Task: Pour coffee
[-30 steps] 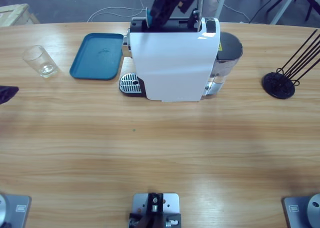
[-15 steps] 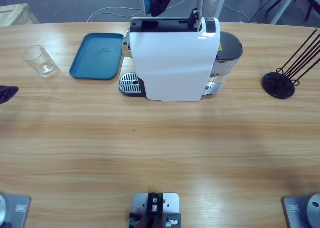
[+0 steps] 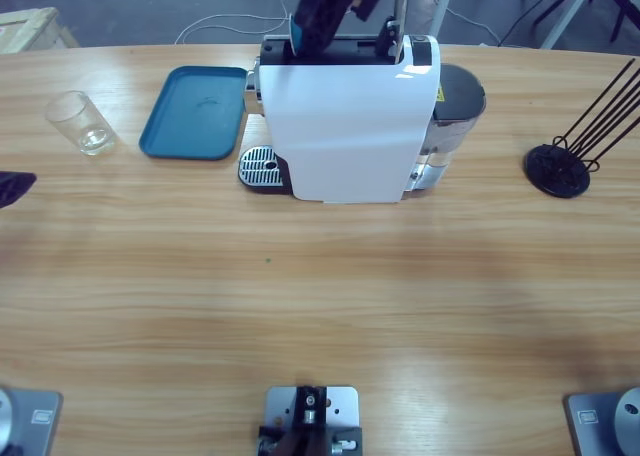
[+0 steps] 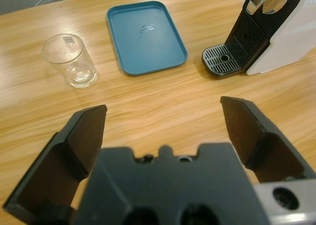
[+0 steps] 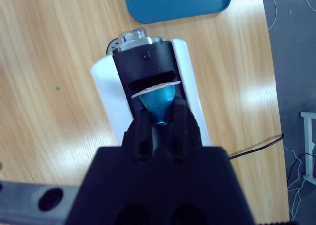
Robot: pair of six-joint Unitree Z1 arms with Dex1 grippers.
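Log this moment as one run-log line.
right gripper: shut on blue capsule over coffee machine slot | left gripper: open, empty

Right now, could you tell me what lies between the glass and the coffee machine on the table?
The blue tray lies between the glass and the coffee machine; the high view and left wrist view both show it.

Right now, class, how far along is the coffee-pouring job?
Early. Done: the machine has its lid up. In hand: the right gripper holds a blue capsule at the top slot. Left: the glass stands beside the tray, not on the grate, and the left gripper is open.
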